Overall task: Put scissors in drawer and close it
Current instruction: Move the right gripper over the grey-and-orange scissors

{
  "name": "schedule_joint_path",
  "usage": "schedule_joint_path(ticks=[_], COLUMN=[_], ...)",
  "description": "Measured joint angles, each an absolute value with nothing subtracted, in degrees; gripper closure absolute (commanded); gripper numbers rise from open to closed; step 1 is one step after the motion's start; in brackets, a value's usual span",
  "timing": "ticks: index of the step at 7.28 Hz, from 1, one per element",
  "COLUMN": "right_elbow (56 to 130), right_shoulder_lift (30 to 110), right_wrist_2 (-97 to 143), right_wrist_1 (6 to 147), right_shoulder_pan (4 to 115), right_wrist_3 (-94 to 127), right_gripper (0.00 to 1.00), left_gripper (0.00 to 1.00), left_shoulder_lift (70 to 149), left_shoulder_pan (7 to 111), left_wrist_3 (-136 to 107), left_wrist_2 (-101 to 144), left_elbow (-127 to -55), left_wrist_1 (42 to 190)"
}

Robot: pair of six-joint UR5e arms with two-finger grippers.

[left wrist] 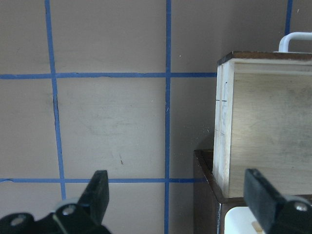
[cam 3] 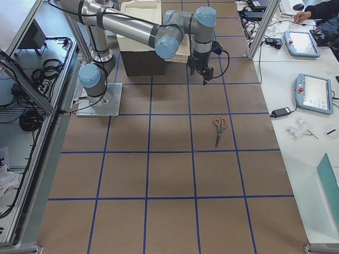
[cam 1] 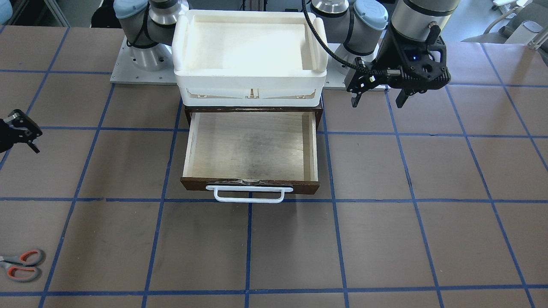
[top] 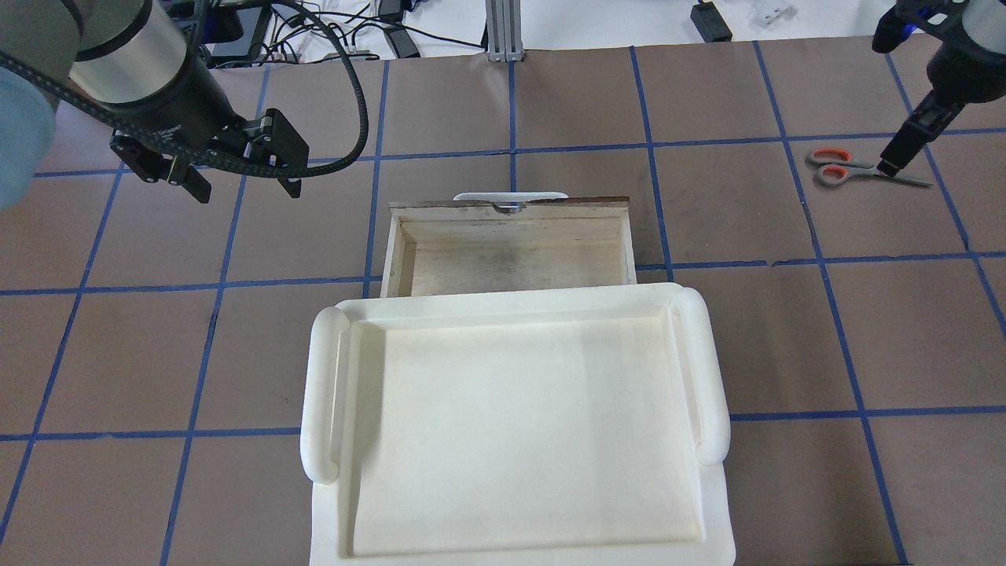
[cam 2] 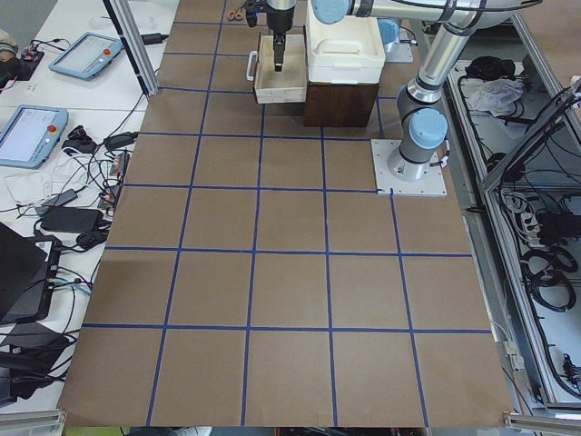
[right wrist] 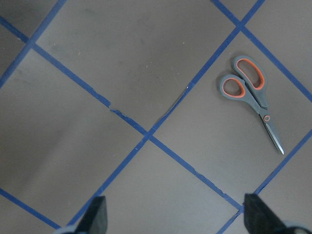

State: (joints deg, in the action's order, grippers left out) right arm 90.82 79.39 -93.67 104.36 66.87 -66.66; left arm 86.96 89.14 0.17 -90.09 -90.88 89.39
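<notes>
The scissors (cam 1: 21, 265), with grey handles and orange-red loop linings, lie flat on the brown table, far to the right of the cabinet; they also show in the overhead view (top: 845, 169) and the right wrist view (right wrist: 248, 92). The plywood drawer (cam 1: 250, 185) stands pulled out of the dark cabinet and is empty, its white bar handle (cam 1: 249, 194) facing away from the robot. My right gripper (right wrist: 175, 224) is open and empty, held above the table short of the scissors. My left gripper (cam 1: 379, 102) is open and empty, hovering beside the cabinet's left side, with the drawer (left wrist: 273, 136) to its right.
A white plastic tray (cam 1: 250, 79) sits on top of the cabinet, empty. Blue tape lines grid the brown table. Both arm bases stand behind the cabinet. Tablets and cables lie on side benches beyond the table's ends.
</notes>
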Motion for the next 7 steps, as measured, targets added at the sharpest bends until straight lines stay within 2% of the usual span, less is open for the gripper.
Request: schedule_joint_path(ticks=[3,7], right_elbow=[90.7,90.2], right_shoulder_lift=[73.4,66.1], right_wrist_2=[-88.7,-87.3], right_wrist_1=[106.7,118.4], right_shoulder_pan=[57.8,56.6], right_wrist_3=[-78.8,-95.3], right_gripper=[0.0,0.0], left_gripper=[0.0,0.0], left_shoulder_lift=[87.0,86.9], left_shoulder_pan=[89.2,89.2], left_wrist_3=[0.2,0.2], left_wrist_2=[-90.1,-90.1], left_elbow=[-90.9,-90.9], left_wrist_1=[89.4,89.4])
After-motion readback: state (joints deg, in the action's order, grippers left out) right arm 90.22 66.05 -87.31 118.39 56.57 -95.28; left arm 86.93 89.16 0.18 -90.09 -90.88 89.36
